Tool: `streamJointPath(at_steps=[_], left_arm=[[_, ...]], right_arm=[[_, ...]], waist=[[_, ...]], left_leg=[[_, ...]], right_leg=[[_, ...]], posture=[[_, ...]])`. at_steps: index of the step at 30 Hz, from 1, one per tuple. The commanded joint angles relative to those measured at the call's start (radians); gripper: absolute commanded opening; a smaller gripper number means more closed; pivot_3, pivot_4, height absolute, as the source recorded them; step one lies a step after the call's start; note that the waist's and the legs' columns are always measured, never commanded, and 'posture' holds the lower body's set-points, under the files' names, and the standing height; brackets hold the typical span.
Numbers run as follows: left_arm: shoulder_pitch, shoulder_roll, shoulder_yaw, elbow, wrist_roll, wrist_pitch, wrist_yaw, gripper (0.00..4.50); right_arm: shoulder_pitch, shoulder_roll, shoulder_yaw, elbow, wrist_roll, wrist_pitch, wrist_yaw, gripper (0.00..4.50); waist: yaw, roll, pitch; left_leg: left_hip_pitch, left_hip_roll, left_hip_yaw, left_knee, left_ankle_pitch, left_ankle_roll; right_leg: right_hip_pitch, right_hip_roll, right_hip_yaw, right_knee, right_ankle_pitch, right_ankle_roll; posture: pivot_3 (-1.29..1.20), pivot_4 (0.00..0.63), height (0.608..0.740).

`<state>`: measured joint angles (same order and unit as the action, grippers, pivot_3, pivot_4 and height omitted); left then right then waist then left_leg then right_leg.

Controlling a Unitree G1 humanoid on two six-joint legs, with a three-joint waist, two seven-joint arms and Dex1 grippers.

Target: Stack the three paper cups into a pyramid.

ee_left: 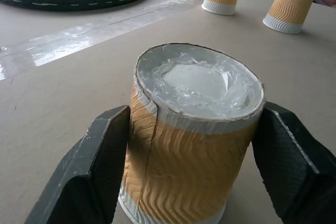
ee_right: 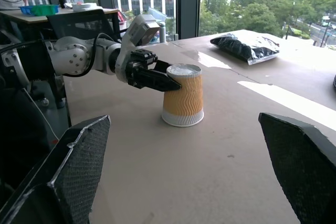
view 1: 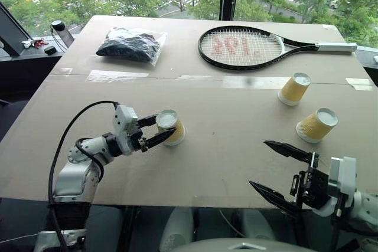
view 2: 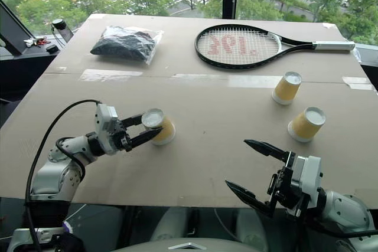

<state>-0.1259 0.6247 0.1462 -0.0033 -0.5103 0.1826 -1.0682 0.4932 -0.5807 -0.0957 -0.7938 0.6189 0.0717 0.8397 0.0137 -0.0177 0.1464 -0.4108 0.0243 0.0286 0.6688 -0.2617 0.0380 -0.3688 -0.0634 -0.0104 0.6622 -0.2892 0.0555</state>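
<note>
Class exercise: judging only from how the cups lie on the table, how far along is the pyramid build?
Done: nothing is stacked; all three cups stand upside down and apart. In hand: the left gripper is shut on the near cup, which stands on the table. Left: the two far cups are untouched, and the right gripper hangs open.

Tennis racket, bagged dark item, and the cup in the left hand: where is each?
Tennis racket (view 1: 242, 47): left eye view, on the strung head.
Bagged dark item (view 1: 130, 45): left eye view, on the dark contents inside the clear plastic.
Held cup (ee_left: 197, 174): left wrist view, on its ribbed yellow side.
</note>
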Motion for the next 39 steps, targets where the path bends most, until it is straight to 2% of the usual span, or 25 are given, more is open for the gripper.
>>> streamJointPath(at_steps=[1, 6, 10, 14, 19, 25, 31, 37, 39], left_arm=[[-0.034, -0.009, -0.01, 0.027, 0.016, -0.043, -0.024, 2.05], [-0.172, -0.041, -0.032, 0.053, 0.025, -0.003, 0.017, 2.05], [-0.351, -0.071, -0.101, 0.118, 0.069, 0.103, 0.079, 2.05], [-0.601, -0.175, -0.207, 0.342, 0.153, 0.118, 0.077, 2.05], [-0.735, -0.262, -0.249, 0.567, 0.236, 0.038, 0.073, 2.05], [-0.795, -0.31, -0.258, 0.734, 0.311, -0.068, 0.102, 2.05], [-0.794, -0.308, -0.244, 0.765, 0.334, -0.108, 0.11, 2.05], [-0.78, -0.306, -0.241, 0.762, 0.336, -0.112, 0.095, 2.05], [-0.78, -0.309, -0.229, 0.756, 0.324, -0.099, 0.102, 3.09]], right_arm=[[0.004, 0.01, -0.005, -0.054, -0.014, -0.014, -0.029, 4.5], [0.002, 0.027, -0.003, -0.072, -0.044, -0.007, -0.081, 4.5], [-0.009, 0.048, 0.004, -0.077, -0.084, -0.003, -0.133, 4.5], [-0.005, 0.082, -0.001, -0.088, -0.134, 0.007, -0.211, 4.5], [0.016, 0.123, -0.003, -0.109, -0.176, 0.0, -0.276, 4.5], [0.136, 0.151, -0.025, -0.138, -0.211, -0.03, -0.298, 4.5], [0.223, 0.174, -0.041, -0.113, -0.23, -0.087, -0.291, 4.5], [0.229, 0.179, -0.035, -0.09, -0.241, -0.108, -0.284, 4.5], [0.22, 0.178, -0.038, -0.084, -0.237, -0.105, -0.283, 4.5]], waist=[[0.0, 0.0, 0.0], [0.005, 0.0, 0.0], [0.006, -0.001, 0.0], [0.004, -0.001, 0.0], [-0.009, -0.001, 0.001], [-0.017, -0.001, 0.001], [-0.015, -0.001, 0.001], [-0.014, -0.001, 0.001], [-0.014, -0.001, 0.001]], left_leg=[[0.0, 0.0, 0.0, 0.0, 0.0, 0.0], [-0.002, 0.0, -0.002, 0.001, 0.0, 0.0], [-0.003, -0.002, -0.004, 0.002, 0.0, 0.0], [-0.003, -0.004, -0.004, 0.002, 0.0, 0.0], [-0.004, -0.006, -0.004, 0.003, 0.0, 0.0], [-0.005, -0.007, -0.007, 0.0, 0.002, -0.003], [-0.005, -0.005, -0.006, 0.001, 0.0, 0.0], [-0.004, -0.005, -0.006, 0.001, 0.0, 0.0], [-0.004, -0.005, -0.006, 0.001, 0.0, 0.0]], right_leg=[[0.0, 0.0, 0.0, 0.0, 0.0, 0.0], [0.0, 0.0, -0.002, 0.0, 0.0, 0.0], [0.0, 0.001, -0.003, 0.0, 0.0, 0.0], [0.0, 0.001, -0.002, 0.001, 0.0, 0.001], [-0.001, 0.003, 0.001, 0.0, -0.001, 0.003], [-0.005, 0.004, 0.005, 0.001, -0.001, 0.003], [-0.004, 0.003, 0.005, 0.001, -0.001, 0.003], [-0.004, 0.004, 0.005, 0.002, -0.001, 0.003], [-0.004, 0.004, 0.005, 0.002, -0.001, 0.003]], posture=[[0.0, 0.15, 0.74], [0.0, 0.15, 0.74], [0.0, 0.15, 0.74], [0.0, 0.15, 0.74], [0.0, 0.15, 0.74], [0.0, 0.15, 0.74], [0.0, 0.15, 0.74], [0.0, 0.15, 0.74], [0.0, 0.15, 0.74]])
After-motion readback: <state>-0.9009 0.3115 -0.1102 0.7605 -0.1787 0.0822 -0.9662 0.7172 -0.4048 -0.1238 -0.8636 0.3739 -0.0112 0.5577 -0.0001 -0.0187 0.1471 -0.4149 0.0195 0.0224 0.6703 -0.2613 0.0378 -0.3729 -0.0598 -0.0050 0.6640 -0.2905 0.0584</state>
